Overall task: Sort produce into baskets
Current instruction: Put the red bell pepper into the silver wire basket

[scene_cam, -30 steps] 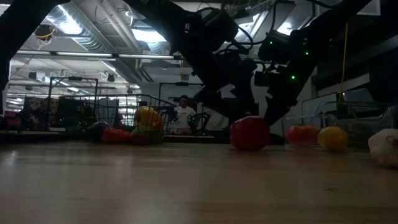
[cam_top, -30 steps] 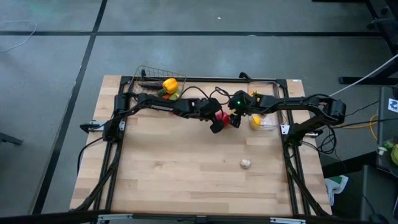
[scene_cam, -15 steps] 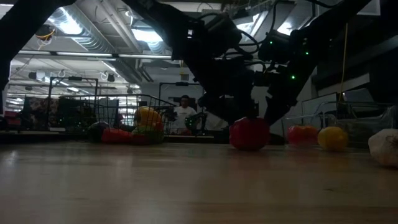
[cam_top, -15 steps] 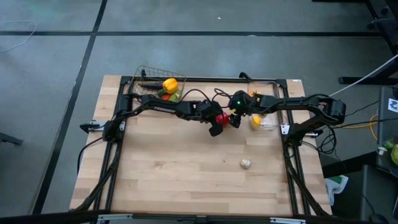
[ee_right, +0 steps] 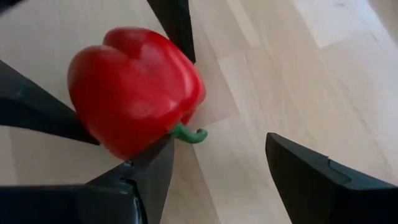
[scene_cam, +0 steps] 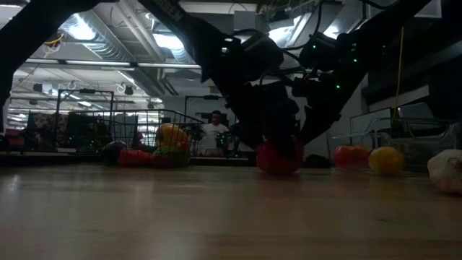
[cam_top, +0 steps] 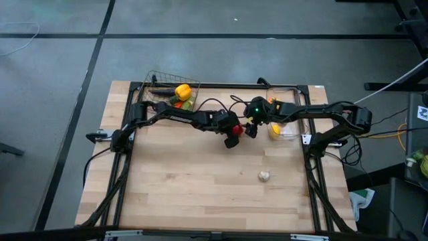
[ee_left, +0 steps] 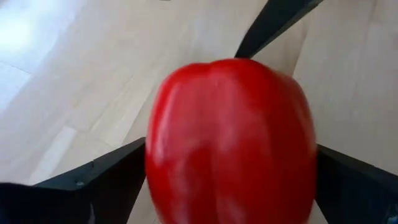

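A red bell pepper [cam_top: 237,126] lies on its side on the wooden table, its green stem [ee_right: 189,134] pointing toward my right gripper. My left gripper [cam_top: 233,133] is open and slants down over the pepper [ee_left: 230,130], one finger on each side of it. My right gripper [cam_top: 251,128] hangs open just to the pepper's right, with only the stem and bare table between its fingers [ee_right: 217,165]. At the far left stands the wire basket [cam_top: 160,79], holding a yellow pepper [cam_top: 182,92] and other produce. The clear bin [cam_top: 289,114] is at the far right. My left gripper comes slanting down from the table's left, and its two fingers [ee_left: 118,174] stand against the pepper's opposite sides [ee_left: 158,155]. I cannot tell whether they touch it. The pepper rests on the table. My right gripper has one finger [ee_right: 149,171] right beside the pepper's stem end [ee_right: 134,149]; I cannot tell whether it touches.
A white garlic bulb [cam_top: 265,176] lies alone on the table's near right part. A yellow fruit [cam_top: 275,129] and a red one [scene_cam: 350,155] are at the clear bin. The near half of the table holds nothing but the garlic.
My left gripper has sunk over the red pepper, rolling a little, so that its fingers now flank it. The pepper has shifted a short way toward the table's left edge. My right gripper has stayed where it was.
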Controlling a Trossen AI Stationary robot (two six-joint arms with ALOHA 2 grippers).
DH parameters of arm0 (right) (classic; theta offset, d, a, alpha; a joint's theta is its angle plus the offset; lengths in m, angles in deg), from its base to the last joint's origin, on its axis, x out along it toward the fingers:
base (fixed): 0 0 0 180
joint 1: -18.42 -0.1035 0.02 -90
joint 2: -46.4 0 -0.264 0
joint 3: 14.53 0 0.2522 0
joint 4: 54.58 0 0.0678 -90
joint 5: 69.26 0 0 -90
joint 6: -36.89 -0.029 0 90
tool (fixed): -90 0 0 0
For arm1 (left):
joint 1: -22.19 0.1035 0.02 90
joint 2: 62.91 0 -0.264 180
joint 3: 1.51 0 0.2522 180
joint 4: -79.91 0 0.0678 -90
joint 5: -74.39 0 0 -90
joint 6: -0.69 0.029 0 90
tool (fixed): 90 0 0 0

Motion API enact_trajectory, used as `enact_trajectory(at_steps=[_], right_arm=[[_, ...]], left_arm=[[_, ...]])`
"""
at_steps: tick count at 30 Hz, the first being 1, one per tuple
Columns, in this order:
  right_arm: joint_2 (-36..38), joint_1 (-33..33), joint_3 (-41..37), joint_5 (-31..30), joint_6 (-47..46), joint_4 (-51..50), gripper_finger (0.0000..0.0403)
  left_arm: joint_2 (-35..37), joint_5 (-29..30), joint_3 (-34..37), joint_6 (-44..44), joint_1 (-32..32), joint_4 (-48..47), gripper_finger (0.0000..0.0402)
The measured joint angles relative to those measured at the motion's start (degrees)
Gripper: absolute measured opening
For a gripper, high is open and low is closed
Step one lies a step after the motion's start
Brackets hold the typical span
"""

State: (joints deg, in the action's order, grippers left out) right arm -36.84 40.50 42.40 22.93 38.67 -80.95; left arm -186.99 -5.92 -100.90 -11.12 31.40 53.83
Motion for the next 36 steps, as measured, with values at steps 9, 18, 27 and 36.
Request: enact_trajectory(at_steps=[9, 18, 27, 36], right_arm=[[0.0, 0.02, 0.0, 0.44, 0.0, 0.32, 0.0253], [1.98, 0.09, 0.0, -0.72, 3.27, 0.06, 0.0253], [8.35, 0.09, 0.0, -1.78, 6.05, -1.37, 0.0253], [18.25, 0.07, 0.07, -4.93, 6.21, -2.72, 0.0253]], left_arm=[[-1.22, 0.0, 0.0, 0.2, 0.04, 1.5, 0.0398], [-1.22, 0.0, 0.0, 0.22, 0.02, 1.55, 0.035], [0.46, -0.02, 0.04, -0.28, 0.15, 1.28, 0.0348], [7.04, 0.02, 0.04, 0.19, 2.49, -1.66, 0.035]])
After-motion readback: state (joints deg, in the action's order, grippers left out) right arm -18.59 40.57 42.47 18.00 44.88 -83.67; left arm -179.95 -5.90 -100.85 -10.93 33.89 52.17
